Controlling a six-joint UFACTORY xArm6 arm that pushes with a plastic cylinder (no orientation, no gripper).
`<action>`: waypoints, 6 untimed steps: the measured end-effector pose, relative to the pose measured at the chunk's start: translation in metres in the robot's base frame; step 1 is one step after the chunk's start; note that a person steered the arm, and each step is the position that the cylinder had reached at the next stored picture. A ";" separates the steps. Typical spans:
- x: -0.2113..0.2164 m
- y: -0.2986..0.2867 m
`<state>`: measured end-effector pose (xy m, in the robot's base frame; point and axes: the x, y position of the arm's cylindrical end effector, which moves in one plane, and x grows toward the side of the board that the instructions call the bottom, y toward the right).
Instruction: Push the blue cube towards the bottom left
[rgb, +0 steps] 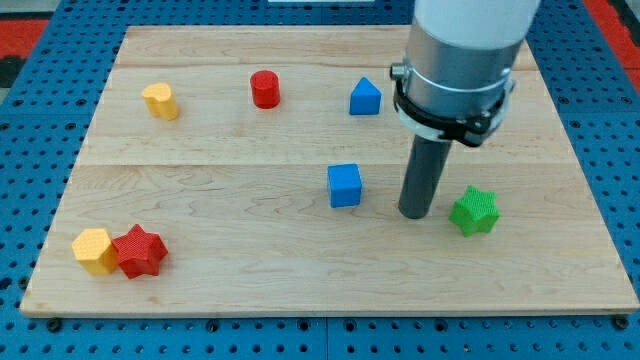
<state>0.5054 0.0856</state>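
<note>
The blue cube (345, 185) sits near the middle of the wooden board (250, 270). My tip (415, 213) rests on the board to the cube's right and slightly lower, with a gap of about a cube's width between them. The rod hangs from the grey arm body (460, 60) at the view's top right.
A green star block (474, 211) lies just right of my tip. A blue triangular block (365, 97), a red cylinder (265, 89) and a yellow block (161, 101) stand along the top. A yellow block (94, 250) and a red star (139, 251) touch at the bottom left.
</note>
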 end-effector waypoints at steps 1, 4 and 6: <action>0.002 -0.055; -0.047 -0.029; -0.001 -0.173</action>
